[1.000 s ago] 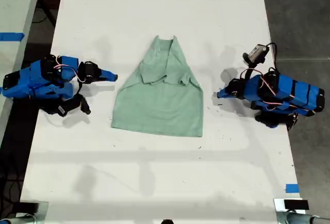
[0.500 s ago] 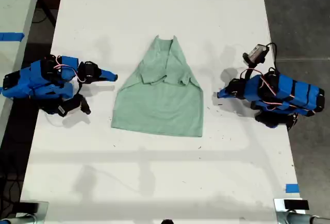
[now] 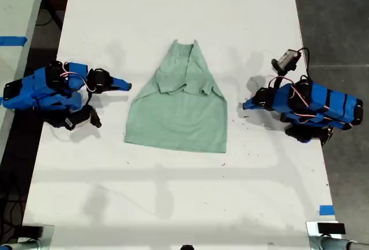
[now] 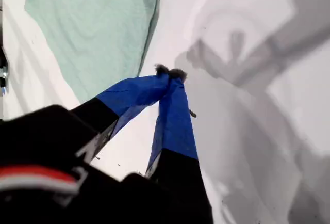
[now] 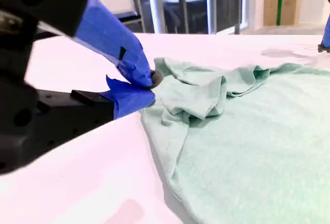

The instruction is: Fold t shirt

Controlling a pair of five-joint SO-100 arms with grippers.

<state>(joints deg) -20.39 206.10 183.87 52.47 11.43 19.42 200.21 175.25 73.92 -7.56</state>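
- t shirt [image 3: 177,109] flat mid-table [image 3: 173,204], sleeves already folded inward, between both arms.
- first gripper [image 4: 169,73] pressed together, empty, just off the cloth's edge.
- second gripper [image 5: 149,87] pressed together near the bunched sleeve; cannot tell whether cloth is pinched.
- risk: thin fabric dragging and undoing the sleeve folds if grabbed unevenly.

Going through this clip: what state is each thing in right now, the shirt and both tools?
t shirt: lying on the table, partly folded, both sleeves turned in over the chest, lower part spread flat, nothing holding it.
my first tool: shut, empty, just off the shirt's edge at the exterior view's right.
my second tool: shut, empty, beside the shirt's shoulder at the exterior view's left.
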